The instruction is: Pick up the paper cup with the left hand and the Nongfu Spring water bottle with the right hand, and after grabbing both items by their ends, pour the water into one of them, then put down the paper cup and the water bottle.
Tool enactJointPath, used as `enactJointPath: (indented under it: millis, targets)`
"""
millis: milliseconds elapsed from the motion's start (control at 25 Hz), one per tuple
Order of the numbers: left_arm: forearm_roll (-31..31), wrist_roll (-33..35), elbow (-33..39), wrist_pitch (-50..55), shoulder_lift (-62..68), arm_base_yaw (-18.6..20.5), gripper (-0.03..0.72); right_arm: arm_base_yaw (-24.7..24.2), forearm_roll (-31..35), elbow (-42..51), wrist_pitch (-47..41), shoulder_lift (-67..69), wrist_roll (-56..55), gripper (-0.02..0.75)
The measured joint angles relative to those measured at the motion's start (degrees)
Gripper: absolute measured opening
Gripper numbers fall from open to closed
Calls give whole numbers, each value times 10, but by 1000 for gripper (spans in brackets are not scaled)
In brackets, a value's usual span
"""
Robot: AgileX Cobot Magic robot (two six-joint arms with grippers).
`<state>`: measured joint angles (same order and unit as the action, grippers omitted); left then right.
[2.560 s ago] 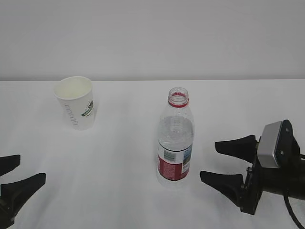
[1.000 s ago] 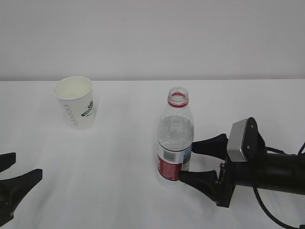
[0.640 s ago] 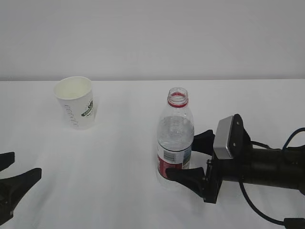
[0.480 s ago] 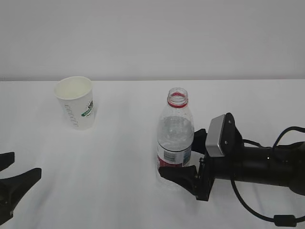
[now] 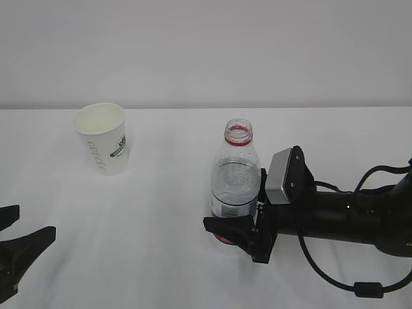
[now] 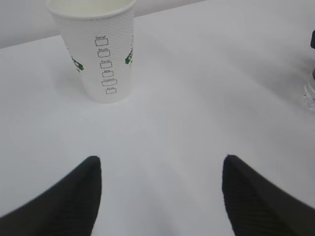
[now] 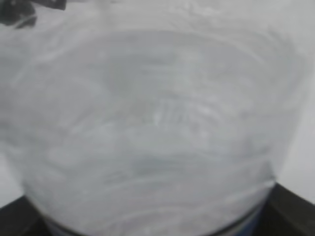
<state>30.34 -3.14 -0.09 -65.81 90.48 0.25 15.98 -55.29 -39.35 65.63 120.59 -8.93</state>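
1. Exterior view: bright, even, diffuse light; white table (image 5: 161,257) nearly washed out, shadows faint.
2. Left wrist view: paper cup (image 6: 101,54) sharp at upper left, soft shadow at its base; dark fingertips (image 6: 74,196) along the bottom edge blurred.
3. Right wrist view: Nongfu Spring water bottle (image 7: 152,128) fills the frame, wholly out of focus, grey haze.

Bare table (image 6: 197,88) lies open between the left jaws and paper cup (image 6: 106,54).

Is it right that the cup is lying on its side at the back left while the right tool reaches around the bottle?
Not quite: the cup stands upright, open end up, as the exterior view shows. The right tool does reach around the bottle.
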Motion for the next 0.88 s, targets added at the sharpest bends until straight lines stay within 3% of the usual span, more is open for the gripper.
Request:
enactJointPath:
  millis: [440, 880]
  targets:
    - [0, 3, 0, 0, 0, 0, 553, 0, 0, 0, 1, 0, 0, 517]
    - [0, 13, 0, 0, 0, 0, 480, 0, 0, 0, 1, 0, 0, 505]
